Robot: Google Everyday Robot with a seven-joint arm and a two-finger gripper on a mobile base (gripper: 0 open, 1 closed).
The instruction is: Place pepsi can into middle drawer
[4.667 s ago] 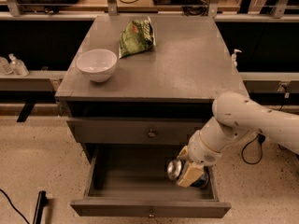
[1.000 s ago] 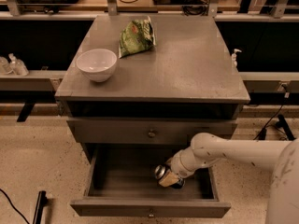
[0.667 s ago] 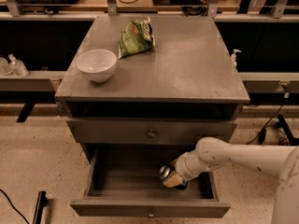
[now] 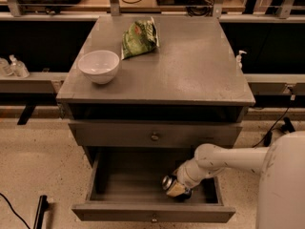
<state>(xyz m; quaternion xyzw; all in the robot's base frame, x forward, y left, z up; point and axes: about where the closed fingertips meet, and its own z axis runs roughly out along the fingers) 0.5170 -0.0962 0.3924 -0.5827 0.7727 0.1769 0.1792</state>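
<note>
Standing at the centre of the scene is a grey cabinet whose worktop (image 4: 190, 75) carries two items, both towards its far left. The robot's white arm (image 4: 228, 157) enters from the right and reaches down and left into the lowest opening.

The middle drawer (image 4: 119, 187) is pulled out towards the near side. Its floor is bare on the left and centre, and the only thing inside it is what the arm has brought in at the right. Above it, a plain drawer front (image 4: 109, 133) with a round knob is closed.

On the worktop, the white bowl (image 4: 98, 66) stands upright and looks empty. The green snack bag (image 4: 138, 35) lies just beyond it to the right, apart from it.

The gripper (image 4: 177, 189) is low inside the drawer, right of centre. Its fingers appear closed around the pepsi can (image 4: 168, 182). A tan pad sits against the can's near side.

The can lies tilted. Its long axis runs from the fingers towards the left, and one silver end faces left and slightly up. Whether its body touches the drawer floor cannot be told.

Judgement: the can is within the drawer walls, and release and withdrawal remain. A tilted can may roll once freed.
</note>
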